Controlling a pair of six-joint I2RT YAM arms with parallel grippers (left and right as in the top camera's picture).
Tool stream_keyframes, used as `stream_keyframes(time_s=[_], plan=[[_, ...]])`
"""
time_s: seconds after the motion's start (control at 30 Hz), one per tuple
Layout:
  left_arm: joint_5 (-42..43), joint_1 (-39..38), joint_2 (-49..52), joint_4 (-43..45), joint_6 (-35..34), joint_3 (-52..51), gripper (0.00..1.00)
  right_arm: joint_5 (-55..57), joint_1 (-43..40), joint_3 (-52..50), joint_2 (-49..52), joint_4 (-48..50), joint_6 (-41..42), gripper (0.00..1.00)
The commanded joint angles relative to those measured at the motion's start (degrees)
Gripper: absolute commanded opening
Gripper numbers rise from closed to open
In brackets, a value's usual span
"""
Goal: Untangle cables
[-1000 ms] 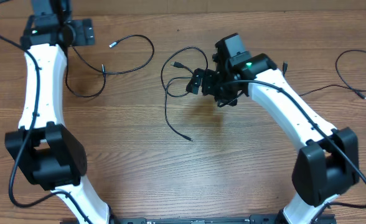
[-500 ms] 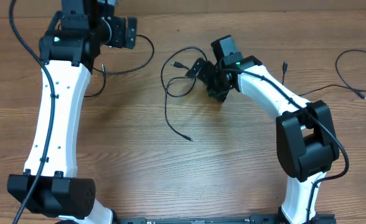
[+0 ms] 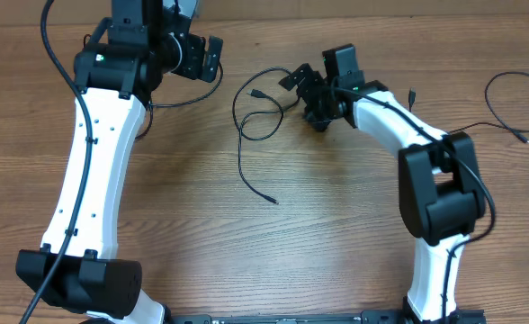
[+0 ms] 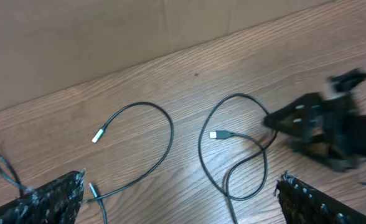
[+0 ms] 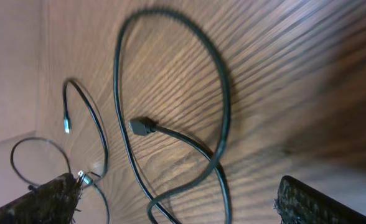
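— At the left of the brown wooden table (image 3: 336,225), what's sorted?
— The thin black cable with the silver plug (image 4: 168,121) lies alone. The left gripper (image 4: 182,180) hovers over it, jaws wide, empty.
— Middle?
— The looped black cable (image 3: 240,162) crosses itself beside the right gripper (image 5: 180,183), which is spread wide and holds nothing. That loop looks unfinished. The curved dark cable at far right (image 3: 488,97) lies well apart.

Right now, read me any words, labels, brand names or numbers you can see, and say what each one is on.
None: no words, numbers or logos are readable in any view.
The cables, the wooden table and the brown backdrop show no print.
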Motion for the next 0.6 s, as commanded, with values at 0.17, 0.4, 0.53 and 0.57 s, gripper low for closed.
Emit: stream_keyframes(time_s=[0.17, 0.4, 0.53, 0.57], plan=[[0.81, -0.74, -1.09, 0.22, 1.33, 0.42, 1.0, -4.17, 0.9, 0.61, 4.52, 3.08, 2.56, 0.93], [0.83, -0.74, -1.09, 0.15, 1.95, 0.42, 1.0, -3.8, 0.9, 0.61, 4.52, 4.48, 2.38, 0.58], [0.81, -0.74, -1.09, 0.13, 1.95, 0.42, 1.0, -2.67, 0.9, 0.61, 4.52, 4.48, 1.88, 0.42], [0.83, -0.74, -1.09, 0.11, 1.95, 0.42, 1.0, -2.47, 0.9, 0.61, 4.52, 4.48, 1.53, 0.38]])
